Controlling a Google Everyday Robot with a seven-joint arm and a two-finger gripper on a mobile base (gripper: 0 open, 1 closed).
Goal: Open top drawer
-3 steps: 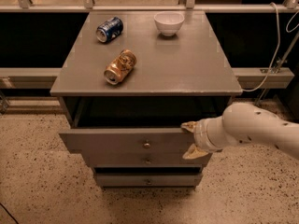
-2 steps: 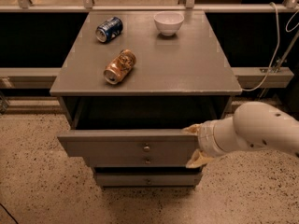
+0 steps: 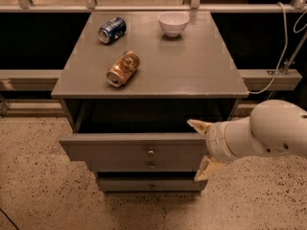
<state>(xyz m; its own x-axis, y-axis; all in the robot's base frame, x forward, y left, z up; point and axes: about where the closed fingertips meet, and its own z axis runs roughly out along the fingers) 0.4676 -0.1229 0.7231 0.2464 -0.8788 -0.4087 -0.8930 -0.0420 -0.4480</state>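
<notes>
The top drawer (image 3: 129, 147) is a wide grey drawer with a small round metal knob (image 3: 150, 152). It stands pulled out from the grey cabinet (image 3: 192, 75), with a dark opening behind its front. My gripper (image 3: 201, 147) is at the drawer's right end. One pale finger is raised clear above the top edge of the front panel and the other sits below it, with the fingers wide open. My white arm (image 3: 268, 133) reaches in from the right.
A blue can (image 3: 112, 29) and a gold can (image 3: 123, 68) lie on their sides on the cabinet top, and a white bowl (image 3: 173, 23) stands at the back. Two narrower drawer fronts (image 3: 151, 183) sit below. A cable (image 3: 283, 56) hangs at right. The floor is speckled.
The top drawer has stayed about where it was, and my gripper has opened wider and risen at its right end.
</notes>
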